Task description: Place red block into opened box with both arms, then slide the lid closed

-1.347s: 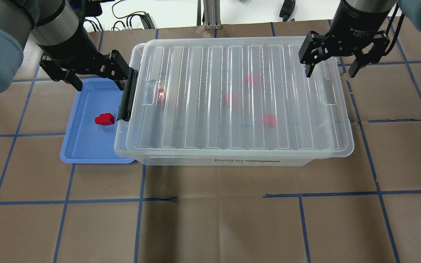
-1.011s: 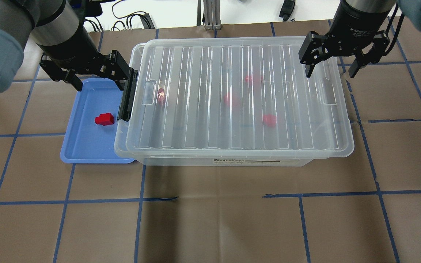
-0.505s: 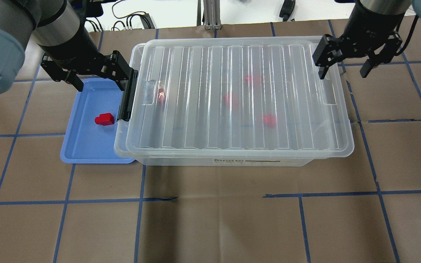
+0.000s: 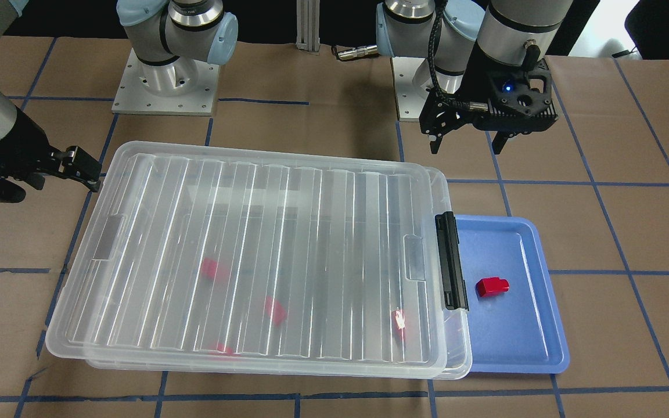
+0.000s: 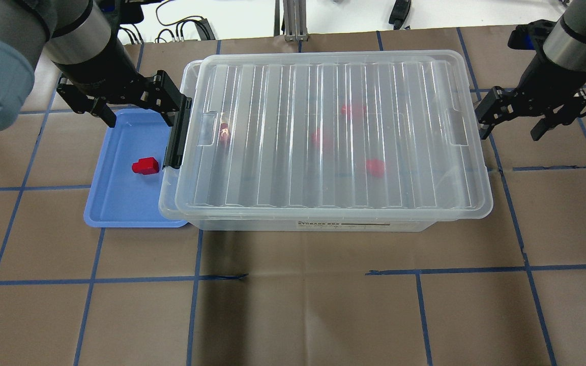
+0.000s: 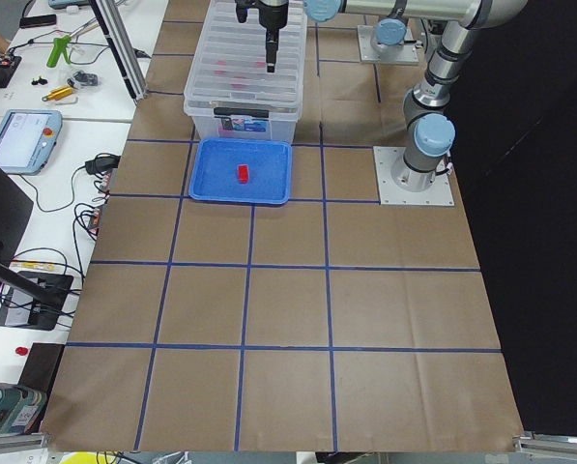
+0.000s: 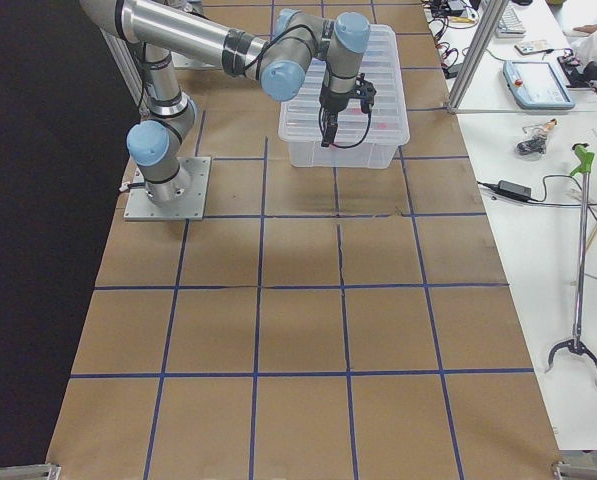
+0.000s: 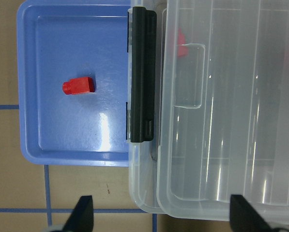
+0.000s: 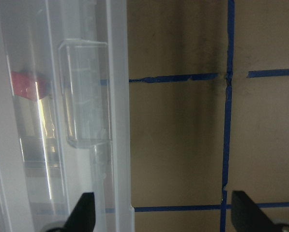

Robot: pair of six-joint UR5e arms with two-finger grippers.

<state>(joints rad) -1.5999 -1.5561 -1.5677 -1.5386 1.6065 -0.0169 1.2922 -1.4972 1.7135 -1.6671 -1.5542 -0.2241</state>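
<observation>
The clear box [image 5: 252,223] stands mid-table with the ribbed lid [image 5: 283,152] lying over nearly all of it; a narrow strip shows by the black latch bar [image 5: 176,132]. Several red blocks show blurred through the lid. Another red block [image 5: 145,165] lies in the blue tray [image 5: 120,203] left of the box. My left gripper [image 5: 125,104] hangs open above the tray's far end and the latch, holding nothing. My right gripper [image 5: 510,127] is open beside the box's right end, off the lid, one fingertip close to the rim.
The tray [image 4: 520,342] butts against the box's latch end and partly under its rim. Brown paper with a blue tape grid covers the table [image 5: 323,305]. Both arm bases [image 4: 166,87] stand behind the box. Cables and tools lie on side benches beyond the table.
My right gripper has moved from above the lid's right end outward and nearer, to beside the box's right end. The left gripper, lid and blocks have hardly moved.
</observation>
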